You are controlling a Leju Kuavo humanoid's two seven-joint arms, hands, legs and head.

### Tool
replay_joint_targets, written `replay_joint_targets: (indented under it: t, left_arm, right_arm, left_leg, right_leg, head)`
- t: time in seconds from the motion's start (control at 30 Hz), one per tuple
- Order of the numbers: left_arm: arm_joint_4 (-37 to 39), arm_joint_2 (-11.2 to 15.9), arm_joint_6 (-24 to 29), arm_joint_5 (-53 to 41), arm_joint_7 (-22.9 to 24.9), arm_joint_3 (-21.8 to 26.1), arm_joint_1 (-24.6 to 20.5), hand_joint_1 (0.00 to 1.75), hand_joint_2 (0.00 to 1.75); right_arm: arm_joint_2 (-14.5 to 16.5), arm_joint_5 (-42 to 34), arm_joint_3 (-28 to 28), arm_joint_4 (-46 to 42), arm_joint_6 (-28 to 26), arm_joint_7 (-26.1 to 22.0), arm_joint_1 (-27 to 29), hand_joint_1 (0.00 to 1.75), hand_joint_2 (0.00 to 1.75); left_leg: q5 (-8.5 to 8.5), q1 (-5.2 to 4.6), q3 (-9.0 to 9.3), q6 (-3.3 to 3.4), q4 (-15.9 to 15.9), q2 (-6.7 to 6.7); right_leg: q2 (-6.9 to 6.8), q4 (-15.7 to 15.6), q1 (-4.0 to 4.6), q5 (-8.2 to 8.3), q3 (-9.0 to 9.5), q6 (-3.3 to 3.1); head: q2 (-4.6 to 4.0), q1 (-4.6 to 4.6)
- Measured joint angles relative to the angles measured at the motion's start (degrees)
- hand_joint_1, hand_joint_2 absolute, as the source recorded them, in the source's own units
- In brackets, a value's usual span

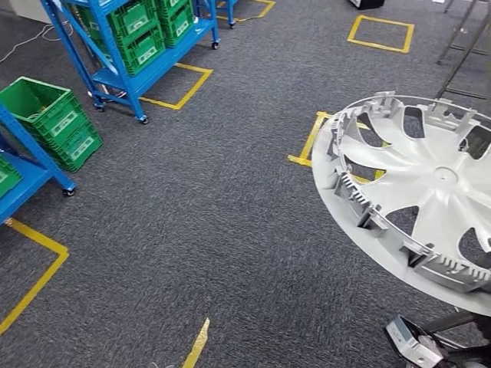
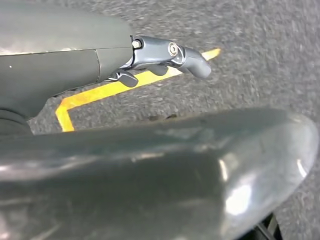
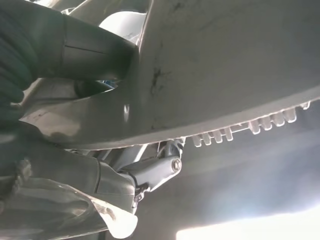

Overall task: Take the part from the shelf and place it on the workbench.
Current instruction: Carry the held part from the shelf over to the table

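Resting on the blue shelf [image 1: 124, 80] at far left are green crates [image 1: 55, 119] | left hand [image 2: 166, 55] is seen empty, fingers apart, above grey carpet [image 1: 220, 215] | silver wheel cover [image 1: 423, 184] is gripped at its rim by right hand [image 3: 90, 50], at right.

Part = silver-grey plastic wheel cover [image 1: 431, 188], round, curved spokes with openings between, small hub disc at centre. Inner side faces up: ribbed clips and toothed tabs stand around the rim. It's tilted, near edge lower, held in the air over the grey carpet at the right of the head view. Right wrist view: underside of the rim close up [image 3: 226, 65], scuffed with dark marks, tabs along the edge.
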Motion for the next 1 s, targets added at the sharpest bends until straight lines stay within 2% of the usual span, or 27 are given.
replay_joint_targets:
  t: [0.07, 0.1, 0.13, 0.17, 0.23, 0.27, 0.3, 0.33, 0.37, 0.4, 0.43, 0.47, 0.5, 0.53, 0.57, 0.6, 0.63, 0.67, 0.73, 0.77, 0.8, 0.87, 0.9, 0.93, 1.0]
  left_arm:
    - [0.0, 0.0, 0.0, 0.0, 0.0, 0.0, 0.3, 0.0, 0.0]
    - [0.0, 0.0, 0.0, 0.0, 0.1, 0.0, 0.4, 0.0, 0.0]
    - [0.0, 0.0, 0.0, 0.0, 0.1, 0.0, 0.5, 0.0, 0.0]
    - [0.0, 0.0, 0.0, 0.0, 0.1, 0.0, 0.5, 0.0, 0.0]
    - [0.0, 0.0, 0.0, 0.0, 0.1, 0.0, 0.5, 0.0, 0.0]
    - [0.0, 0.1, 0.0, 0.0, 0.1, 0.0, 0.5, 0.0, 0.0]
    - [0.0, 0.1, 0.0, 0.0, 0.1, 0.0, 0.6, 0.0, 0.0]
    - [0.0, 0.1, 0.0, 0.0, 0.1, 0.0, 0.6, 0.0, 0.0]
    - [0.0, 0.1, 0.0, 0.0, 0.2, 0.0, 0.5, 0.0, 0.0]
    - [0.0, 0.1, 0.0, 0.0, 0.2, 0.0, 0.4, 0.0, 0.0]
    - [0.0, 0.0, 0.0, 0.0, 0.2, 0.0, 0.4, 0.0, 0.0]
    - [0.0, 0.0, 0.0, 0.0, 0.1, 0.0, 0.3, 0.0, 0.0]
    - [0.0, 0.0, 0.0, 0.0, 0.1, 0.0, 0.3, 0.0, 0.0]
    - [0.0, 0.0, 0.0, 0.0, 0.1, 0.0, 0.4, 0.0, 0.0]
    - [0.0, 0.0, 0.0, 0.0, 0.1, 0.0, 0.5, 0.0, 0.0]
    - [0.0, 0.0, 0.0, 0.0, 0.1, 0.0, 0.6, 0.0, 0.0]
    - [0.0, 0.0, 0.0, 0.0, 0.1, 0.0, 0.5, 0.0, 0.0]
    - [0.0, 0.0, 0.0, 0.0, 0.1, 0.0, 0.5, 0.0, 0.0]
    - [0.0, -0.1, -0.1, 0.0, 0.1, 0.0, 0.4, 0.0, 0.0]
    - [0.0, 0.0, -0.1, 0.0, 0.1, 0.0, 0.4, 0.0, 0.0]
    - [0.0, 0.0, -0.1, 0.0, 0.1, 0.0, 0.4, 0.0, 0.0]
    - [0.0, 0.0, -0.1, 0.1, 0.1, 0.0, 0.2, 0.0, 0.0]
    - [0.0, 0.0, -0.1, 0.0, 0.1, 0.0, 0.1, 0.0, 0.0]
    - [0.0, 0.0, -0.1, 0.0, 0.1, 0.0, 0.0, 0.0, 0.0]
    - [0.0, -0.1, 0.0, 0.0, 0.1, 0.0, 0.0, 0.0, 0.0]
  right_arm:
    - [0.1, 0.0, 0.0, 0.0, 0.0, 0.0, 0.0, 1.75, 1.75]
    - [0.2, 0.0, -0.1, 0.0, 0.0, 0.0, 0.0, 1.75, 1.75]
    - [0.3, 0.0, -0.1, 0.0, 0.0, 0.0, 0.1, 1.75, 1.75]
    - [0.3, 0.0, -0.1, 0.0, 0.0, 0.0, 0.1, 1.75, 1.75]
    - [0.3, 0.1, -0.1, 0.0, 0.0, 0.0, 0.1, 1.75, 1.75]
    - [0.4, 0.1, -0.2, 0.0, 0.0, 0.0, 0.1, 1.75, 1.75]
    - [0.4, 0.2, -0.2, 0.0, 0.0, 0.0, 0.1, 1.75, 1.75]
    - [0.4, 0.2, -0.2, 0.0, 0.0, 0.0, 0.1, 1.75, 1.75]
    - [0.4, 0.2, -0.2, 0.0, 0.0, 0.0, 0.2, 1.75, 1.75]
    - [0.4, 0.2, -0.2, 0.0, 0.0, 0.0, 0.4, 1.75, 1.75]
    - [0.4, 0.2, -0.2, 0.0, 0.0, 0.0, 0.4, 1.75, 1.75]
    - [0.4, 0.2, -0.2, 0.0, 0.0, 0.0, 0.3, 1.75, 1.75]
    - [0.4, 0.2, -0.2, 0.0, 0.0, 0.0, 0.2, 1.75, 1.75]
    - [0.4, 0.2, -0.2, 0.0, 0.0, 0.0, 0.1, 1.75, 1.75]
    - [0.4, 0.2, -0.2, 0.0, 0.0, 0.0, 0.1, 1.75, 1.75]
    - [0.5, 0.2, -0.2, 0.1, 0.0, 0.0, 0.2, 1.75, 1.75]
    - [0.5, 0.2, -0.2, 0.1, 0.0, 0.0, 0.3, 1.75, 1.75]
    - [0.5, 0.2, -0.2, 0.1, 0.0, 0.0, 0.3, 1.75, 1.75]
    - [0.5, 0.2, -0.2, 0.1, 0.0, 0.0, 0.3, 1.75, 1.75]
    - [0.5, 0.2, -0.2, 0.1, 0.0, 0.0, 0.3, 1.75, 1.75]
    - [0.5, 0.2, -0.2, 0.1, 0.0, 0.0, 0.3, 1.75, 1.75]
    - [0.5, 0.2, -0.3, 0.1, 0.0, 0.0, 0.3, 1.75, 1.75]
    - [0.5, 0.2, -0.3, 0.0, 0.0, 0.0, 0.4, 1.75, 1.75]
    - [0.5, 0.3, -0.3, 0.0, 0.0, 0.0, 0.4, 1.75, 1.75]
    - [0.6, 0.4, -0.4, 0.0, 0.0, 0.0, 0.3, 1.75, 1.75]
  left_leg:
    - [-2.77, 0.01, -3.26, -0.01, 6.9, -1.33]
    - [-2.76, -0.01, -4.17, 0.01, 8.5, -1.52]
    - [-1.59, -0.02, -4.15, 0.09, 7.9, -1.64]
    - [0.5, -0.01, -3.17, 0.21, 5.3, -2.02]
    - [4.48, 0.2, -0.31, 0.64, -2.1, -4.84]
    - [5.34, 0.28, 0.75, 0.8, -4.7, -6.28]
    - [5.46, 0.29, 1.26, 0.95, -6.1, -7.31]
    - [5.22, 0.19, 1.42, 1.08, -6.6, -7.37]
    - [5.19, 0.1, 1.57, 1.27, -6.9, -6.65]
    - [5.35, 0.1, 1.75, 1.57, -7.3, -5.83]
    - [5.51, 0.15, 1.99, 1.93, -7.7, -4.96]
    - [5.65, 0.22, 2.21, 2.22, -8.0, -4.03]
    - [5.69, 0.18, 2.36, 2.4, -8.2, -3.12]
    - [5.64, 0.1, 2.41, 2.51, -8.2, -2.24]
    - [5.55, 0.02, 2.43, 2.5, -8.2, -1.3]
    - [5.44, -0.01, 2.49, 2.45, -8.2, -0.38]
    - [5.31, -0.03, 2.58, 2.35, -8.2, 0.5]
    - [5.15, -0.02, 2.75, 2.18, -8.2, 1.3]
    - [4.72, -0.12, 3.25, 1.67, -8.2, 2.63]
    - [4.48, -0.24, 3.47, 1.35, -8.1, 3.18]
    - [4.31, -0.37, 3.69, 1.03, -8.1, 3.67]
    - [4.16, -0.4, 4.02, 0.4, -8.1, 4.67]
    - [3.95, -0.25, 4.15, 0.05, -8.1, 4.66]
    - [3.36, -0.07, 4.0, -0.22, -7.5, 3.8]
    - [0.48, 0.16, 1.92, -0.46, -2.7, 0.73]
  right_leg:
    - [1.47, 0.0, 0.11, 0.02, 0.02, -0.24]
    - [2.29, 0.1, 0.16, 0.02, 0.04, -0.27]
    - [3.14, 0.1, 0.2, 0.02, 0.08, -0.26]
    - [3.97, 0.2, 0.2, 0.01, 0.14, -0.23]
    - [5.54, 0.6, 0.19, -0.08, 0.03, -0.01]
    - [6.28, 0.8, 0.1, -0.07, -0.23, 0.24]
    - [6.99, 0.9, -0.06, -0.01, -0.57, 0.61]
    - [7.72, 0.9, -0.23, 0.12, -0.9, 1.05]
    - [8.49, 0.8, -0.44, 0.27, -1.32, 1.5]
    - [8.36, 1.0, -0.5, 0.2, -1.7, 1.86]
    - [7.26, 1.8, -0.46, -0.33, -2.33, 2.16]
    - [5.5, 3.8, -0.37, -1.46, -3.43, 2.43]
    - [3.29, 6.8, -0.37, -3.07, -4.88, 2.64]
    - [1.7, 10.5, -0.42, -4.84, -6.77, 2.89]
    - [0.84, 14.0, -0.54, -6.13, -8.56, 3.13]
    - [0.43, 16.0, -0.68, -6.52, -9.65, 3.32]
    - [0.15, 16.0, -0.8, -5.86, -9.62, 3.46]
    - [-0.24, 13.6, -0.91, -4.27, -8.33, 3.54]
    - [-2.23, 5.7, -0.82, -1.05, -3.82, 3.45]
    - [-3.06, 2.8, -0.69, -0.25, -2.06, 3.13]
    - [-3.52, 1.2, -0.51, -0.04, -1.09, 2.71]
    - [-2.63, 0.9, -0.23, -0.13, -0.98, 1.68]
    - [-2.03, 0.8, -0.23, -0.05, -1.01, 1.25]
    - [-1.46, 0.7, -0.26, 0.02, -0.99, 0.84]
    - [-0.28, 0.6, -0.35, 0.16, -0.85, 0.11]
  head:
    - [0.0, -0.07]
    - [0.0, -0.07]
    - [0.0, -0.08]
    - [0.0, -0.07]
    - [0.0, -0.03]
    - [0.0, -0.03]
    - [0.0, -0.01]
    - [0.0, -0.02]
    - [0.0, -0.04]
    - [0.0, 0.0]
    - [0.0, 0.14]
    - [0.0, 0.31]
    - [0.0, 0.48]
    - [0.0, 0.6]
    - [0.0, 0.63]
    - [0.0, 0.63]
    - [0.0, 0.62]
    - [0.0, 0.64]
    - [0.0, 0.64]
    - [0.0, 0.59]
    - [0.0, 0.57]
    - [0.0, 0.53]
    - [0.0, 0.55]
    - [0.0, 0.48]
    - [0.0, 0.28]
